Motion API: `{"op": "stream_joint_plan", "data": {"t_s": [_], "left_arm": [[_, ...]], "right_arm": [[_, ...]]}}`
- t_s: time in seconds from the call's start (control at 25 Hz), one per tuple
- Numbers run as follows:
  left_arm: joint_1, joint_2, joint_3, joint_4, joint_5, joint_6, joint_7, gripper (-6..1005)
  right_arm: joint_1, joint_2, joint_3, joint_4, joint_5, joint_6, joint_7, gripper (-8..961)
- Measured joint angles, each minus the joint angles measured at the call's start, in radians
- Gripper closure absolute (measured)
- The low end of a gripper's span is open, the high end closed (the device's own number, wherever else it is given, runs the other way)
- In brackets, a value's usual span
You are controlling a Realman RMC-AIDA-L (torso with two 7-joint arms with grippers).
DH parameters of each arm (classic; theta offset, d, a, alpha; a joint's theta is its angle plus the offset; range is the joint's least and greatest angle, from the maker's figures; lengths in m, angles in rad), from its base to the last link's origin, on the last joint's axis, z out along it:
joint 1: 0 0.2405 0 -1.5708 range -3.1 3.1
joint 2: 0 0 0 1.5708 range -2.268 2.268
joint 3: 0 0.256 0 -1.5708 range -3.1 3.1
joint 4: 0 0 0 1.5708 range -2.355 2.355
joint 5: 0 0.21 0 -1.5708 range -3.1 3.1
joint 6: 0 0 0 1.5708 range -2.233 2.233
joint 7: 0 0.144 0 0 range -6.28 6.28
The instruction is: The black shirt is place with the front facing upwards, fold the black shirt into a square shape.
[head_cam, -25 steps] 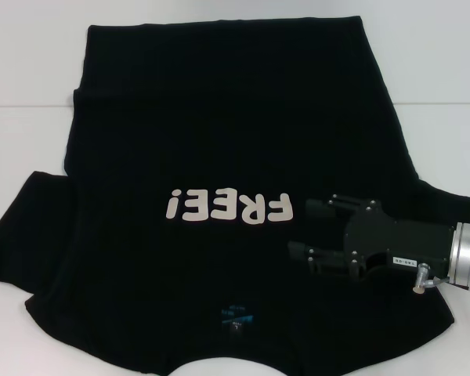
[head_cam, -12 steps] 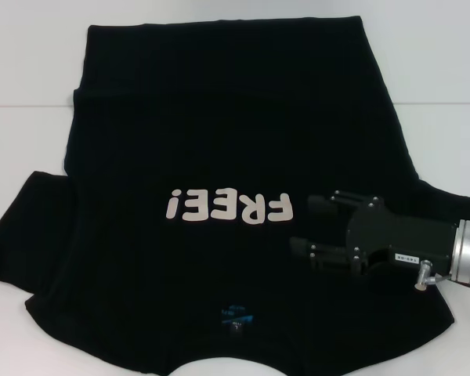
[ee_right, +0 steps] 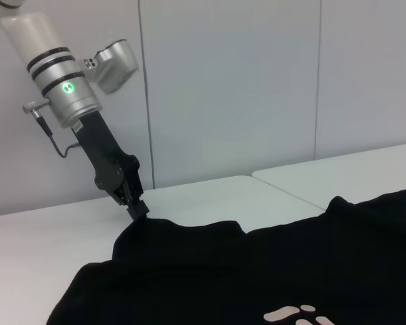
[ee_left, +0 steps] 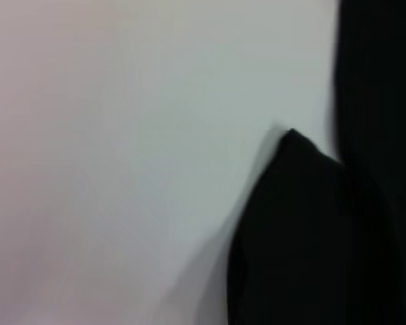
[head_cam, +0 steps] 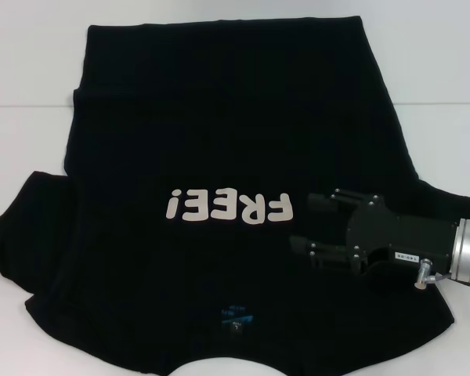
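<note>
The black shirt lies print-up across the table, collar nearest the robot, as the right gripper hovers, jaws apart, over its right shoulder, while the left gripper pinches the left sleeve edge.

A white table spans the scene, apparently two tabletops butted together at a seam; a pale panelled wall stands behind.
</note>
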Motion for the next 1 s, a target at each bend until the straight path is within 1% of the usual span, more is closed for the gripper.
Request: {"op": "stream_joint_plan", "data": {"t_s": [0.2, 0.64, 0.84, 0.92, 1.0], "left_arm": [[0.004, 0.004, -0.009, 0.021, -0.047, 0.03, 0.004, 892], [0.04, 0.03, -0.018, 0.03, -0.169, 0.075, 0.015, 862], [0.056, 0.04, -0.02, 0.03, -0.188, 0.079, 0.015, 849], [0.061, 0.044, -0.038, 0.023, -0.188, 0.08, 0.01, 843], [0.063, 0.051, -0.076, 0.011, -0.187, 0.093, 0.006, 838]], "right_arm": [[-0.002, 0.001, 0.0, 0.0, 0.01, 0.001, -0.003, 146], [-0.006, 0.002, 0.0, 0.0, 0.023, 0.001, -0.002, 146], [-0.006, 0.002, 0.0, 0.0, 0.026, 0.001, -0.002, 146], [-0.006, 0.002, 0.0, 0.0, 0.026, 0.001, -0.002, 146], [-0.006, 0.002, 0.0, 0.0, 0.026, 0.001, -0.002, 146]]}}
